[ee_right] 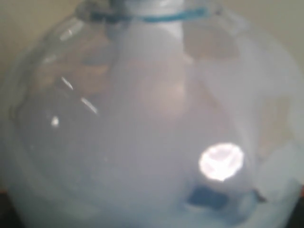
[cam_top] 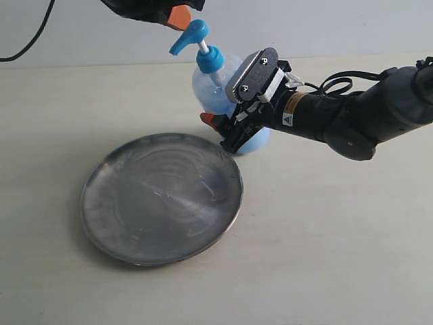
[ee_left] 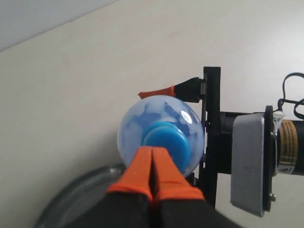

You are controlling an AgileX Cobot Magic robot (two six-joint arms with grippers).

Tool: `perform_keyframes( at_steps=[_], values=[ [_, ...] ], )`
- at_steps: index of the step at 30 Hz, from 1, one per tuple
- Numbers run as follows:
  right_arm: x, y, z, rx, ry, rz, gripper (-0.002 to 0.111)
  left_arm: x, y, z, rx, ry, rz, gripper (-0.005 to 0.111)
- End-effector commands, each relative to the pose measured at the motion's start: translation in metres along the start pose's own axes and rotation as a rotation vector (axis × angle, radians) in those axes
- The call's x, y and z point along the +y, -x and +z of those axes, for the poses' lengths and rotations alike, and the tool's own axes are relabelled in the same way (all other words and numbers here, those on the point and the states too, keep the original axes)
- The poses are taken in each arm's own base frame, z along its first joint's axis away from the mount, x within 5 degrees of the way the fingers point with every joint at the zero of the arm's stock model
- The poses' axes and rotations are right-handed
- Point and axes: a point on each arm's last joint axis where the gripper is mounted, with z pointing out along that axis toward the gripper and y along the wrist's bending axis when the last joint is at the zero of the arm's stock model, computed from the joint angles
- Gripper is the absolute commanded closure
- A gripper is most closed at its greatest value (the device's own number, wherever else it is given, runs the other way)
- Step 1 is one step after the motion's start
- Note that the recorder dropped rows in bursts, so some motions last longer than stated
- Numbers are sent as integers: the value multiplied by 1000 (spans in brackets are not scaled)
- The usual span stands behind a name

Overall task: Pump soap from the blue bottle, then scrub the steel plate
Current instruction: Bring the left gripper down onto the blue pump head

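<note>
The blue bottle point(cam_top: 213, 88) is held tilted to the left just beside the far right rim of the steel plate point(cam_top: 155, 196). Its pump head point(cam_top: 195, 32) has the spout turned toward the left of the exterior view. The right gripper point(cam_top: 226, 132) reaches in low from the right. Its 2 jaws are clamped on the bottle's round body, 1 orange tip showing on the far side, and the body fills the right wrist view. Pale blue soap point(cam_top: 256, 141) shows through the clear wall near the base. The left gripper point(ee_left: 152, 161) hangs from above with its 2 orange jaws pressed together, directly over the pump head. From these angles it looks to be touching the cap, though I cannot tell whether it bears down. The plate lies flat, its raised rim unbroken all round and its middle smeared and scratched. Bare surface lies to the left of it, in front, and to the right under the arm. A black cable point(cam_top: 27, 37) crosses the far left corner, well apart from everything.
</note>
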Motion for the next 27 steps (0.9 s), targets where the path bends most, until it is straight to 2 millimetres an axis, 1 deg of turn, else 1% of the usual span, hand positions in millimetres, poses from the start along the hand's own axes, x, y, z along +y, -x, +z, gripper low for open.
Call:
perform_keyframes(
  at_steps=[1,7,12,27],
  values=[
    [-4,14,-1,-74,-14,-19,108,-4,8,-2,-75,-12,-9,107],
    [-4,14,-1,-74,-14,-21,108,-5,7,4,-72,-43,-31,107],
    [-4,14,-1,-74,-14,-21,108,-9,8,4,-84,-90,-38,107],
    [-4,13,-1,-71,-13,-22,108,-7,7,4,-65,-65,1,107]
  ],
)
